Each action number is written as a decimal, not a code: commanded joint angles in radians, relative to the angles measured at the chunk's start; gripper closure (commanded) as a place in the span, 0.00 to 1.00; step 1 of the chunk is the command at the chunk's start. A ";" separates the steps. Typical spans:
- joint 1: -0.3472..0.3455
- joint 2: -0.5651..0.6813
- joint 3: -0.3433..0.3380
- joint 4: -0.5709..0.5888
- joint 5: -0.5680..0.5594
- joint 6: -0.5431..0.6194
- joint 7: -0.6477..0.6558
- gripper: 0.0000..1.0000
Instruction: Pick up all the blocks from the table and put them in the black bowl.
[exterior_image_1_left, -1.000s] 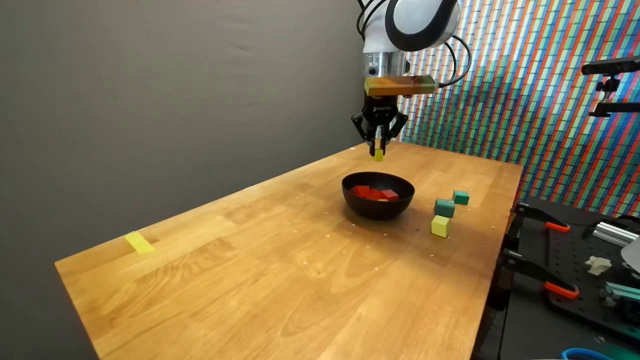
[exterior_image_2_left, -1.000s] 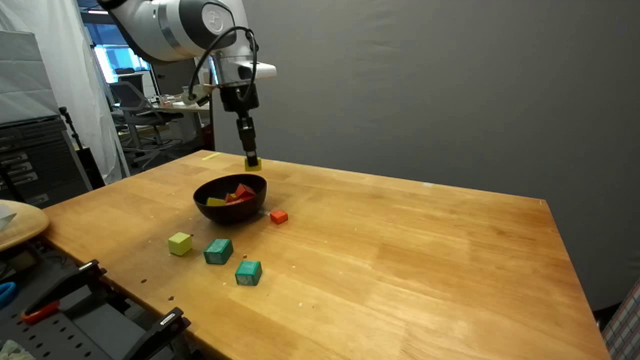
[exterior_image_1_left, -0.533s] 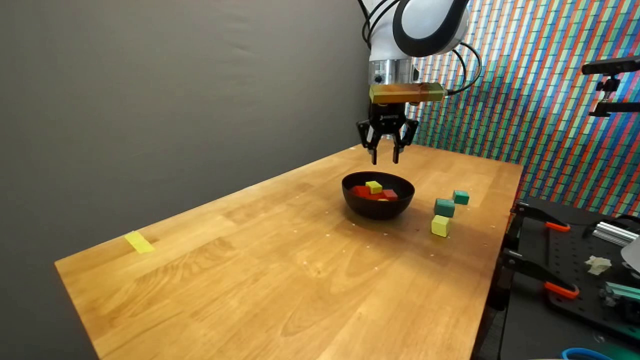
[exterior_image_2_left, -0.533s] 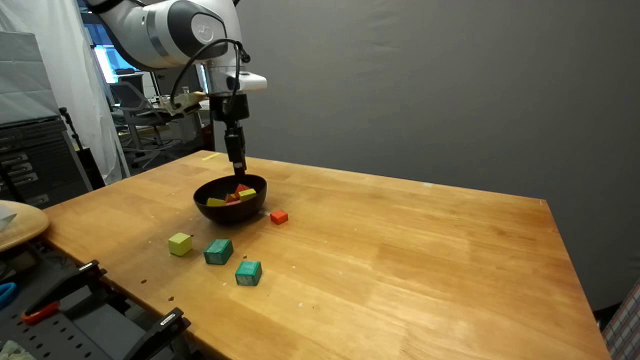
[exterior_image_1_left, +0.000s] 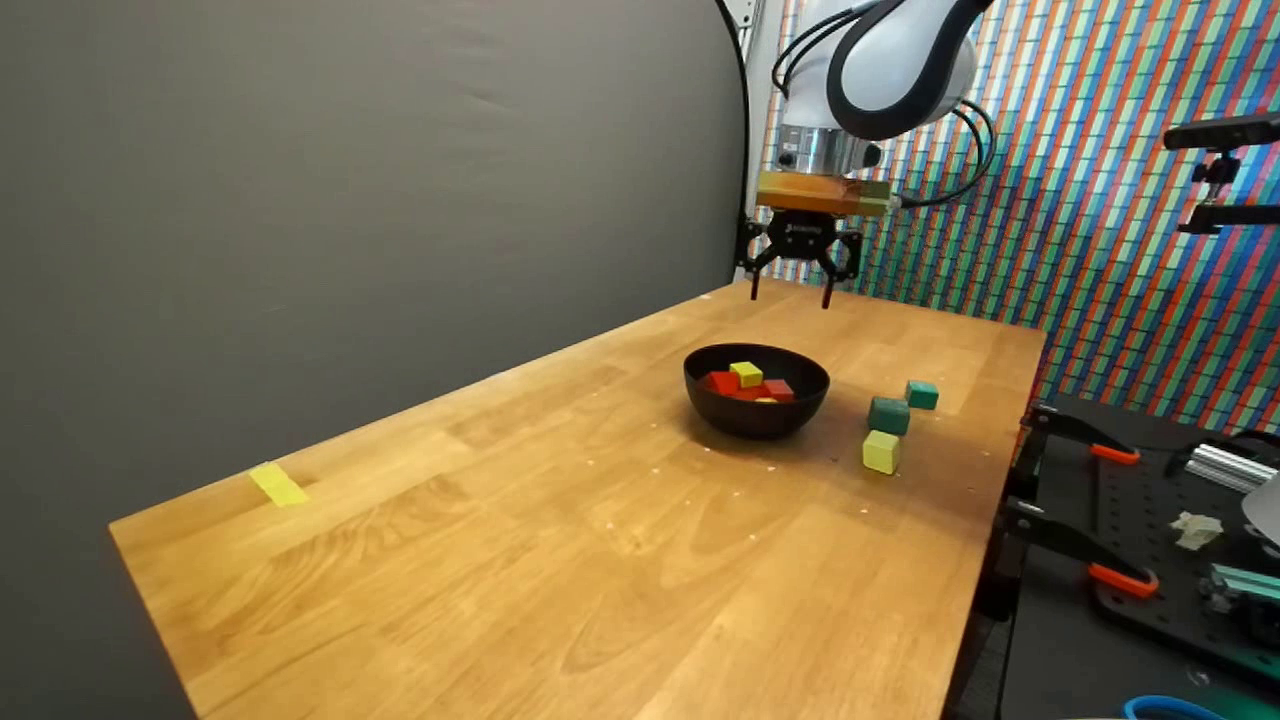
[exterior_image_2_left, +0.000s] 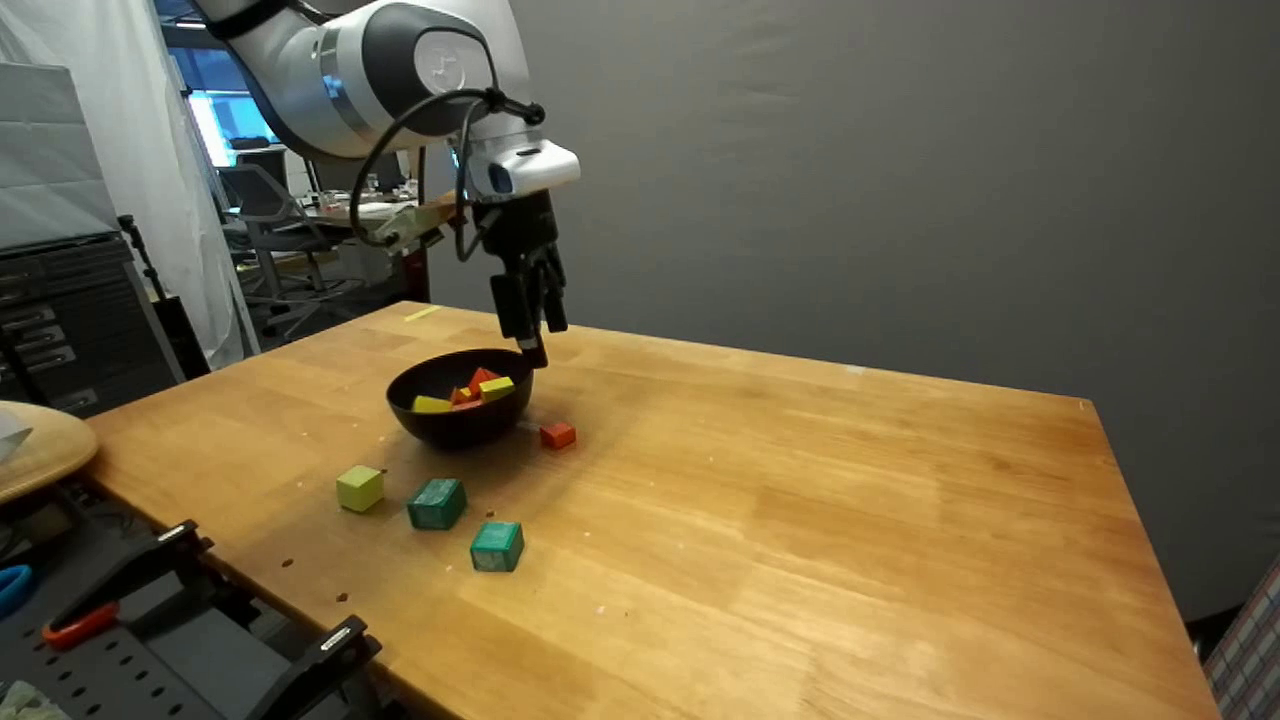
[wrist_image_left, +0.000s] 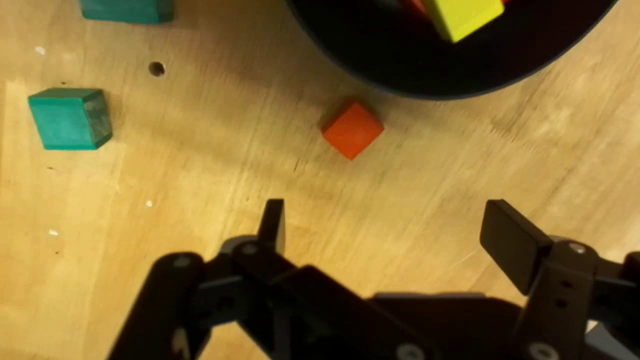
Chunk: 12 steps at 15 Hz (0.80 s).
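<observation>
In the wrist view the red block (wrist_image_left: 352, 131), likely next, lies cornerwise between the empty, wide-spread pincer (wrist_image_left: 385, 217) and the black bowl (wrist_image_left: 382, 62), the drop hard to judge.

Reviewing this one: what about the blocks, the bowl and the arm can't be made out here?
Loose red block: unseen in an exterior view, apparently hidden behind the black bowl.
Number of blocks in the bowl: its near side and their overlap hide parts, in both exterior views.
Bowl and one green block, wrist view: cut off by the top edge.
Rest of the arm: cut off by the top edge, both exterior views.
</observation>
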 joint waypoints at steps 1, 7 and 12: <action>-0.049 0.019 0.004 -0.019 0.029 0.026 -0.005 0.00; -0.119 0.131 0.077 0.028 0.211 0.059 -0.171 0.00; -0.152 0.249 0.132 0.123 0.380 0.031 -0.302 0.14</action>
